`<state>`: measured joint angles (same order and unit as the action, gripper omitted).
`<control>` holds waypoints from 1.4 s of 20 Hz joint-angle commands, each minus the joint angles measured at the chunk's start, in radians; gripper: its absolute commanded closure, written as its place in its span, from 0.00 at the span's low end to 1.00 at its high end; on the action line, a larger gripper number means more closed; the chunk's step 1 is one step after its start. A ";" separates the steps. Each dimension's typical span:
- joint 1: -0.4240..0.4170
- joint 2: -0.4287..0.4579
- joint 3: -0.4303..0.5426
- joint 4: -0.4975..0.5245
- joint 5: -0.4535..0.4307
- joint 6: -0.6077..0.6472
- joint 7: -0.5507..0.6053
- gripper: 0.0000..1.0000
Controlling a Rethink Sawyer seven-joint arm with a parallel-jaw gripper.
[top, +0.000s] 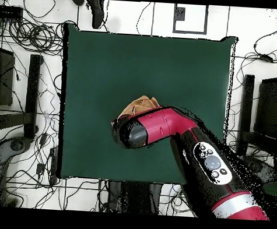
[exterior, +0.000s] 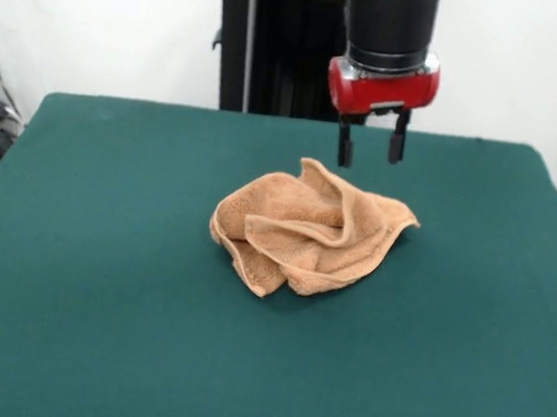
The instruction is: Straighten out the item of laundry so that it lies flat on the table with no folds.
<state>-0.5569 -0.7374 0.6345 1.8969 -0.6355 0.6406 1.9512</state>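
Look at your gripper (exterior: pixel 371 142) first: its two black fingers (exterior: pixel 346 146) point straight down with a clear gap between them, so it is open and holds nothing. It hangs in the air just above the far edge of the towel (exterior: pixel 306 230), and from the front you can see a bit of space between the finger tips and the cloth. The red and black arm (top: pixel 211 161) comes down from above in the front view. From overhead, the arm's round red head covers most of the towel (top: pixel 142 105), so you only see a small tan bit peeking out past it. The towel is tan-orange and all crumpled up in a heap. It has big folds, with layers lying over each other, and one corner sticks out to the right in the front view. It sits near the middle of the green table (exterior: pixel 97 299), a little toward the far side. The table (top: pixel 97 64) is much bigger than the towel, with bare green cloth all around it.
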 commanded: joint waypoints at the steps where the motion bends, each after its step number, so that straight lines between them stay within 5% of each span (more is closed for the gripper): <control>1: -0.026 0.009 0.078 0.094 -0.023 0.007 -0.174 0.00; 17: -0.085 -0.121 0.064 0.186 0.014 0.089 -0.139 0.00; 28: -0.020 -0.044 0.002 0.174 -0.068 -0.010 -0.046 0.00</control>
<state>-0.6414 -0.8507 0.6348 2.0247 -0.6377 0.6408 1.9512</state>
